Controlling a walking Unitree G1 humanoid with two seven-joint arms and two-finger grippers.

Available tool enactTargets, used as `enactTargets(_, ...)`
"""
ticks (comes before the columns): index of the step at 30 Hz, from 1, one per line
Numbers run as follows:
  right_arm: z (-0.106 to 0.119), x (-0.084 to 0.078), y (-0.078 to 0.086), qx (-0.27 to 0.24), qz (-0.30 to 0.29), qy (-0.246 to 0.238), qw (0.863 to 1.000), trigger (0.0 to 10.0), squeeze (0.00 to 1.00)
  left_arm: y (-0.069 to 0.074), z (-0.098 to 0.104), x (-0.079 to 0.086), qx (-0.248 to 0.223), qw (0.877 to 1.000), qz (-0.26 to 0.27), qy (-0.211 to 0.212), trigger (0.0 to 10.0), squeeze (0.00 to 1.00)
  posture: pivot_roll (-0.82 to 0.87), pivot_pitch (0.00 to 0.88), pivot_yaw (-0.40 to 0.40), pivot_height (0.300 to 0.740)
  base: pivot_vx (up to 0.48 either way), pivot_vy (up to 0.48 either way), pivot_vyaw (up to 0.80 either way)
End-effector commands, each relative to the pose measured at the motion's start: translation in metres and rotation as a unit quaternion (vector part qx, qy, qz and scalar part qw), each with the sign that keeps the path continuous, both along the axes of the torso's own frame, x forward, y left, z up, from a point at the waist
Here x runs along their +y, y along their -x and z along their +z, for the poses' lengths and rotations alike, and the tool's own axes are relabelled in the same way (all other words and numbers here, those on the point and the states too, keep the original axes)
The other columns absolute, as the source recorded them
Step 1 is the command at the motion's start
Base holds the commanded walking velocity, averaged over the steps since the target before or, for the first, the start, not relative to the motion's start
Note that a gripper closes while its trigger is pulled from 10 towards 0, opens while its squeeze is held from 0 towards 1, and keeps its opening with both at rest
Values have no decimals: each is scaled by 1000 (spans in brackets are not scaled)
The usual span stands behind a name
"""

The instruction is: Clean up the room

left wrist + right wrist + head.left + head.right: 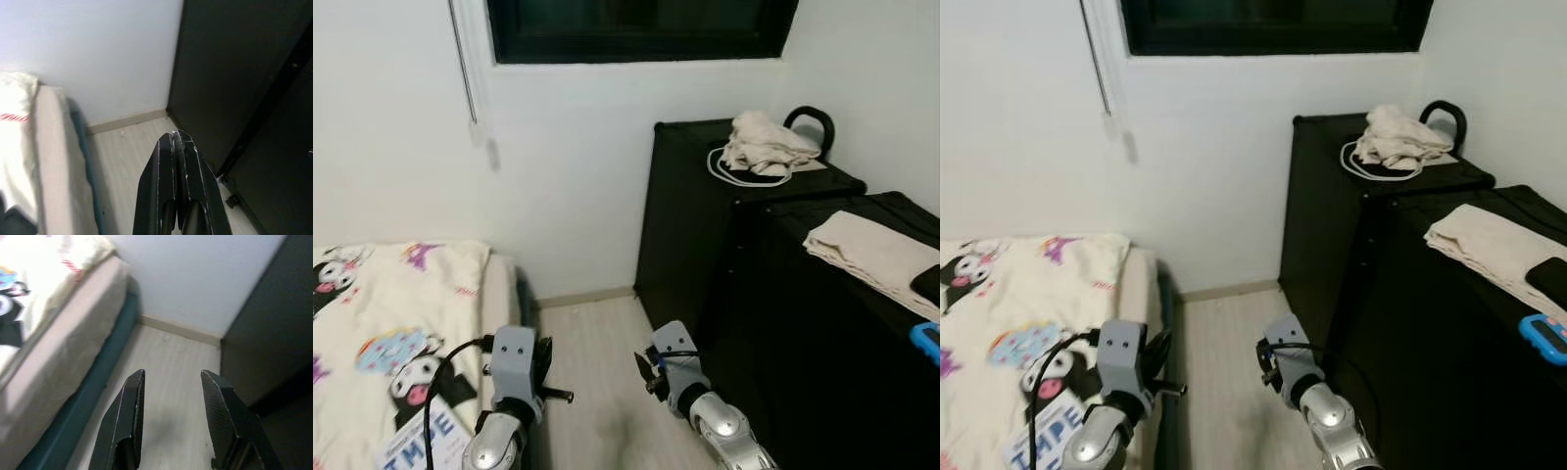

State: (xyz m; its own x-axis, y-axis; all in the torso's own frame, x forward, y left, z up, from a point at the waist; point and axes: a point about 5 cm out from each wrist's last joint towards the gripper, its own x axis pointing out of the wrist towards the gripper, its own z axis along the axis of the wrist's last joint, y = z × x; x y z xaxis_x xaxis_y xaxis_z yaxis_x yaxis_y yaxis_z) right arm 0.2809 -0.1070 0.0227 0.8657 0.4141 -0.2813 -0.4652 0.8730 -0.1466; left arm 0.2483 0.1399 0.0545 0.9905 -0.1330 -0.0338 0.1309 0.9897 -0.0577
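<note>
On the black dresser (773, 255) ahead and to the right, a crumpled cloth (764, 144) is seen, nearer the right gripper (171, 418), whose fingers are spread apart and empty, than the left gripper (177, 186), whose fingers are pressed together.

Matt black cabinets (705, 225), pale wood-look floor (597, 362), printed cloth bedspread (382, 333), crumpled cloth (764, 142)
</note>
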Motion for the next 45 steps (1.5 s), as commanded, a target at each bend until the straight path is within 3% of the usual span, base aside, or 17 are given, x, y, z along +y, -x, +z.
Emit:
enactTargets(1,-1,-4,0,4,-6,2,1000,10000,0,-2,4,-3,-10,1000,-8,5,10000,0,-35,0,-48,740,375,0,0)
enactTargets(22,0,-5,-1,3,-4,5,1000,10000,0,-2,3,-3,-8,1000,-3,10,10000,0,-39,0,-54,740,364,0,0)
enactTargets(32,0,-4,-1,2,-3,5,1000,10000,0,-2,1,-1,-4,1000,11,3,10000,0,-39,0,-53,740,0,0,0)
enactTargets(37,0,-4,-1,2,-2,5,1000,10000,0,-2,0,-3,-4,1000,6,-15,10000,0,-40,0,-51,740,0,-480,0)
enactTargets(45,-1,-4,1,3,0,7,1000,10000,0,-1,-3,0,7,1000,21,2,10000,0,-40,0,-55,740,0,-240,0)
